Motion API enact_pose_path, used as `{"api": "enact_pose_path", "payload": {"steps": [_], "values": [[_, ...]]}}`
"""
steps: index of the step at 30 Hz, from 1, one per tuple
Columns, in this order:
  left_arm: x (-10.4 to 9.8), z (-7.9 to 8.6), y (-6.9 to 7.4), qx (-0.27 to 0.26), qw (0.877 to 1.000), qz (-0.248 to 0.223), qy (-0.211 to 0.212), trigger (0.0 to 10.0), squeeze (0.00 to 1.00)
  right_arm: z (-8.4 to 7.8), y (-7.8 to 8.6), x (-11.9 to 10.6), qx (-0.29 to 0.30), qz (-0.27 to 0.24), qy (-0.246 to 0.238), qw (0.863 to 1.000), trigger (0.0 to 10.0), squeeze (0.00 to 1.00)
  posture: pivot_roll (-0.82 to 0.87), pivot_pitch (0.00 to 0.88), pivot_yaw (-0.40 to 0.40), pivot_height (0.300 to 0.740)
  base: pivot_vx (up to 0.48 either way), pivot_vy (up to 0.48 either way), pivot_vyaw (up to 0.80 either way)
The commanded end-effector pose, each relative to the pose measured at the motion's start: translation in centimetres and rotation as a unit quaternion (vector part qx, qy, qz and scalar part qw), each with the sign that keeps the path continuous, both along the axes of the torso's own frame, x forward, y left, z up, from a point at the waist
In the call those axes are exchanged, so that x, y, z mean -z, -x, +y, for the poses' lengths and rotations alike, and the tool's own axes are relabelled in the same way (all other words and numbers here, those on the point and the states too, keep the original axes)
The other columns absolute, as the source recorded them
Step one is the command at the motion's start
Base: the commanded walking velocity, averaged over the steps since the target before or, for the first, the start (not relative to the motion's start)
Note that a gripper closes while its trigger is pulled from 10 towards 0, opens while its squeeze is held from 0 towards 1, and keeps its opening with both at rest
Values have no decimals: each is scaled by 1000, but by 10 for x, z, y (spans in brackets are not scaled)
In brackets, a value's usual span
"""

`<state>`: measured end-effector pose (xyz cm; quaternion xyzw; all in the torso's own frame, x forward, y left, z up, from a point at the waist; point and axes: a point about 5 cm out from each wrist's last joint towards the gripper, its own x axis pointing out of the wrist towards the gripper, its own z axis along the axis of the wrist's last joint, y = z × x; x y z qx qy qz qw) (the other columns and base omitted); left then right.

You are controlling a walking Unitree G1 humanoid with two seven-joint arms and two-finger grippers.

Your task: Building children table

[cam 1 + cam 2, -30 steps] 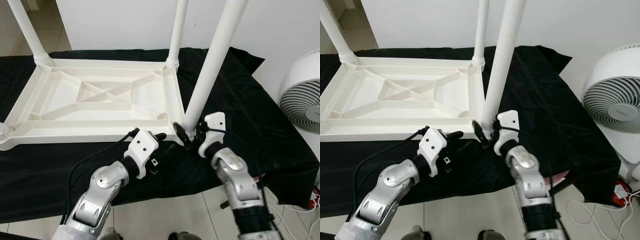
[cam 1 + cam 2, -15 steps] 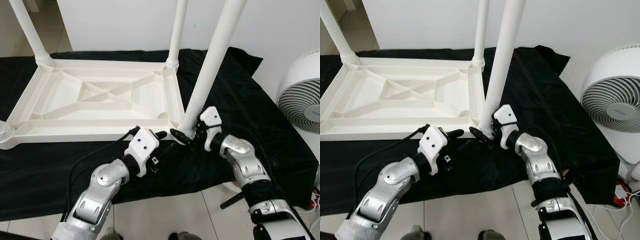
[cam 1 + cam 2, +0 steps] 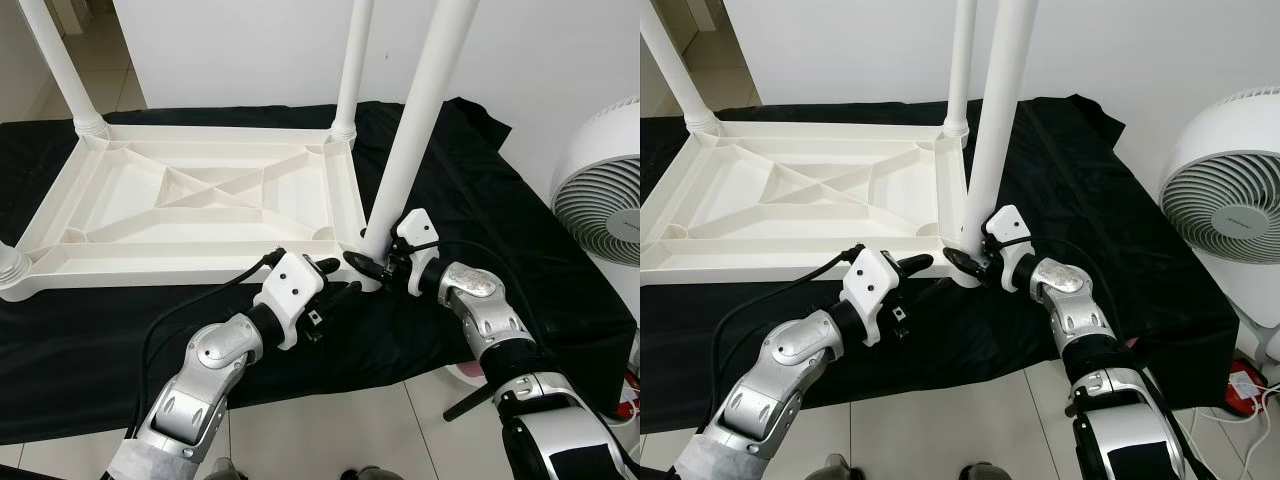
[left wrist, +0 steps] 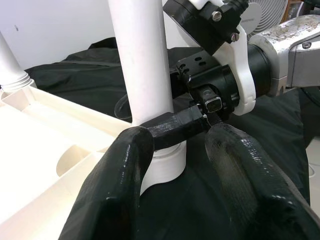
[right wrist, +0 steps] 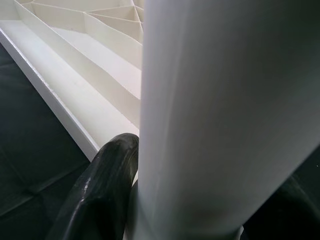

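No text, label, brand, number or sign can be read. The fan [image 3: 1230,210] carries a small dark mark at the hub of its grille, too small and blurred to make out.
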<state>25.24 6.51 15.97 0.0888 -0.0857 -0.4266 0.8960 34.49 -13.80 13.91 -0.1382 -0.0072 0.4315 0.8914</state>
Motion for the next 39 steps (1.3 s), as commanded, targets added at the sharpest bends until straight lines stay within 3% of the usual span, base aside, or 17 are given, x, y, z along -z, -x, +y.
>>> {"api": "enact_pose_path", "payload": {"steps": [1,7,9,12,13,15,17,21,31,32,33,39], "values": [[5,-1,1,9,1000,11,-6,10000,0,0,4,12,-6,17,16,1000,10000,0,-48,45,4,740,0,0,0],[5,-1,2,8,1000,12,-4,10000,0,-5,5,9,44,-3,-1,999,10000,0,-52,56,-1,740,0,0,0],[4,-1,0,6,1000,11,-4,10000,0,-3,8,8,85,-14,-23,996,10000,0,-53,59,-1,740,0,0,0],[4,-1,0,6,1000,11,-4,10000,0,-3,8,8,85,-14,-23,996,10000,0,-53,59,-1,740,0,0,0],[4,1,-2,2,1000,7,-10,10000,0,5,12,9,147,-22,-48,988,10000,0,-53,58,-1,740,0,0,0],[3,1,-3,3,1000,6,-9,10000,0,9,13,10,182,-18,-64,981,10000,0,-53,58,-1,740,0,0,0],[3,1,-3,3,1000,6,-9,10000,0,9,13,10,182,-18,-64,981,10000,0,-53,58,-1,740,0,0,0],[2,1,-2,3,1000,5,-6,10000,0,24,20,12,253,-12,-110,961,10000,0,-44,60,-9,740,0,0,0],[3,1,0,-6,1000,6,-2,10000,0,48,26,3,330,-21,-156,931,10000,0,-33,65,-17,740,0,0,0],[3,1,1,-7,1000,7,-2,10000,0,53,28,2,327,-15,-162,931,10000,337,-31,66,-19,740,0,0,0],[3,1,1,-7,1000,7,-1,10000,0,57,30,0,320,-15,-166,933,10000,1000,-31,66,-19,740,0,0,0],[3,0,1,-7,1000,7,0,10000,0,53,31,-4,314,-18,-165,935,10000,1000,-36,67,-24,740,0,0,0]]}}
